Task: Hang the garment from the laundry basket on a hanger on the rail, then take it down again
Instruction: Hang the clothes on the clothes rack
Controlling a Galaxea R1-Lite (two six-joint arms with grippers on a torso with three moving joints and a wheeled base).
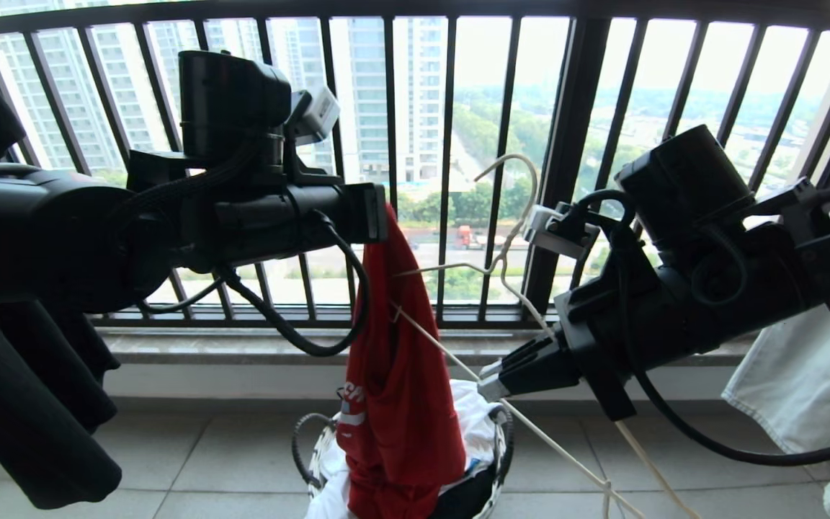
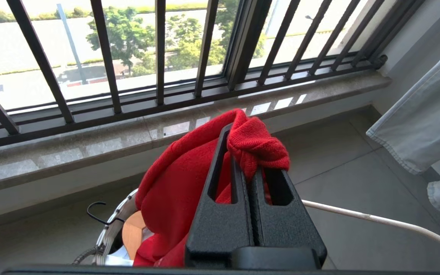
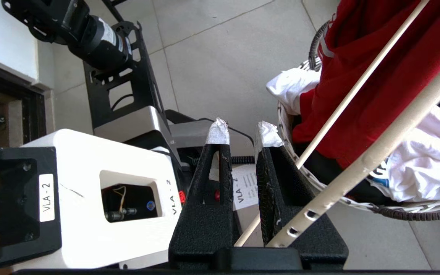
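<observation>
Garment: the red T-shirt (image 1: 393, 389) is lifted at centre frame in the head view, its top edge bunched up under the left arm, its lower part trailing into the basket.
Left gripper: the left gripper (image 2: 248, 160) is seen clamped together on a fold of the red cloth in the left wrist view; in the head view it sits just left of centre, at mid-height.
Right gripper: the right gripper (image 3: 243, 133) is seen with its taped tips a little apart; whether the hanger is pinched between them cannot be told, since in the right wrist view the wire passes close beside and behind the fingers.
Hanger: the white wire hanger (image 1: 509, 238) is seen tilted at centre right of the head view, its hook up against the window bars, one long arm running down to the lower right.
Laundry basket: the basket (image 1: 314, 461) is seen at bottom centre, with white and dark laundry left inside.
Rail: it is not identified with certainty in any view; a pale bar with holes (image 3: 376, 152) is seen across the right wrist view.
Done: the garment is judged picked out of the basket and the hanger brought near it.
Left: threading the hanger into the shirt, hanging it, then taking it down.
</observation>
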